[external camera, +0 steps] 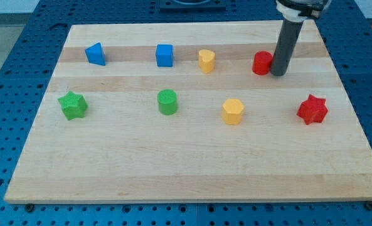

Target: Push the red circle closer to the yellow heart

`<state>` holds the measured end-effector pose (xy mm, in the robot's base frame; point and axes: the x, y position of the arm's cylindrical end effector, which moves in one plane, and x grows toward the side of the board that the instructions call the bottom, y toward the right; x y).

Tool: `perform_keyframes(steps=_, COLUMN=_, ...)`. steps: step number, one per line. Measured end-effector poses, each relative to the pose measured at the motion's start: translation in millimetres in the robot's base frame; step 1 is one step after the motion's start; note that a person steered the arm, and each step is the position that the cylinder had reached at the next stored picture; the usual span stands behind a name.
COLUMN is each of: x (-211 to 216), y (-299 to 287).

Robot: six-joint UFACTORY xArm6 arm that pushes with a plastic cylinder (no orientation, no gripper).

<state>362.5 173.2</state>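
Observation:
The red circle [261, 63] stands on the wooden board in the upper right part of the view. My tip [278, 73] is right against its right side, slightly lower in the view. The yellow heart [206, 61] stands to the left of the red circle, at about the same height in the view, with a clear gap of board between them.
A yellow hexagon [233, 111] lies below the gap between heart and circle. A red star [312, 109] is at the right. A blue cube [164, 55] and a blue triangle [95, 54] are left of the heart. A green circle [167, 101] and a green star [72, 105] lie lower left.

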Motion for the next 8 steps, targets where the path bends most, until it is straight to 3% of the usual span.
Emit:
perform_keyframes(steps=3, x=-25, y=-20)
perform_keyframes(steps=6, x=-38, y=10)
perform_keyframes(steps=8, x=-37, y=-105)
